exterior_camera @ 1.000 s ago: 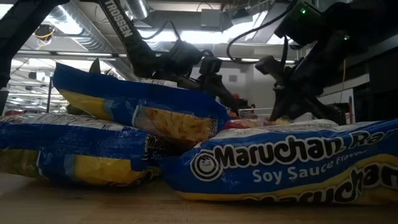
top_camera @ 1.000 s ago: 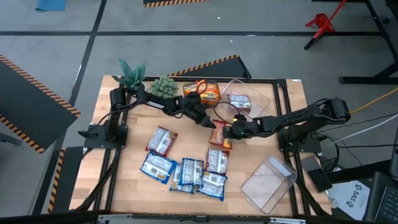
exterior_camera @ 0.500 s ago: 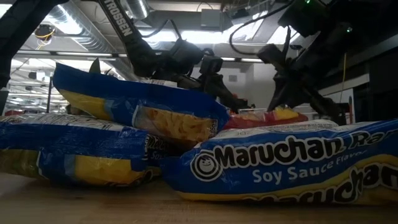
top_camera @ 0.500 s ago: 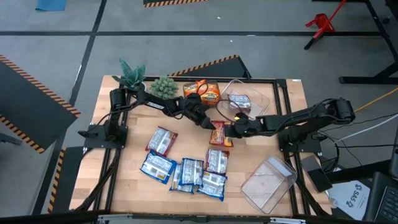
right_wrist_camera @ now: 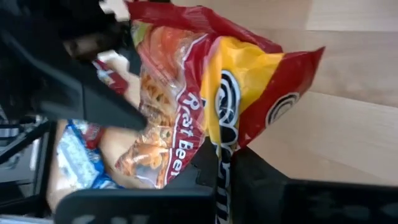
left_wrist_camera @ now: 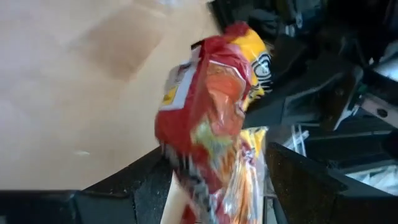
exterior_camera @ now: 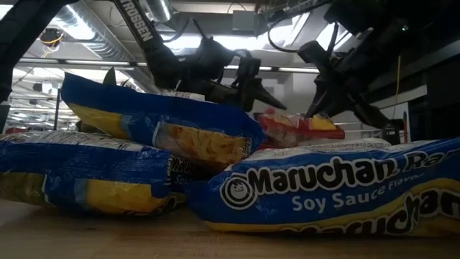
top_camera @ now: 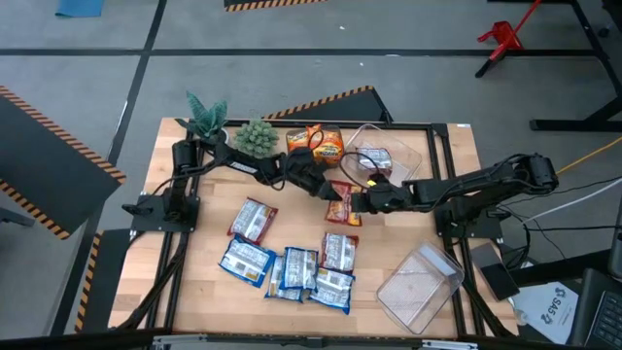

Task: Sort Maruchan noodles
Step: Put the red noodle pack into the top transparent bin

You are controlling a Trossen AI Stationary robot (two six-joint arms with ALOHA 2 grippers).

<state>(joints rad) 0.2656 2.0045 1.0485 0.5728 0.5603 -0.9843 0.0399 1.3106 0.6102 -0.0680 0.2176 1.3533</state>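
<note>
Two grippers meet over the middle of the table (top_camera: 209, 262), at one red noodle packet (top_camera: 341, 203). The right gripper (top_camera: 356, 202) is pinched tight on one end of the red packet and holds it up off the wood. The left gripper (top_camera: 326, 191) has its fingers spread apart around the other end; it may be touching it, but that is hard to see. Blue noodle packets (top_camera: 292, 269) lie in a bunch near the front edge. One more packet sits in a clear bin (top_camera: 413, 153) at the back.
</note>
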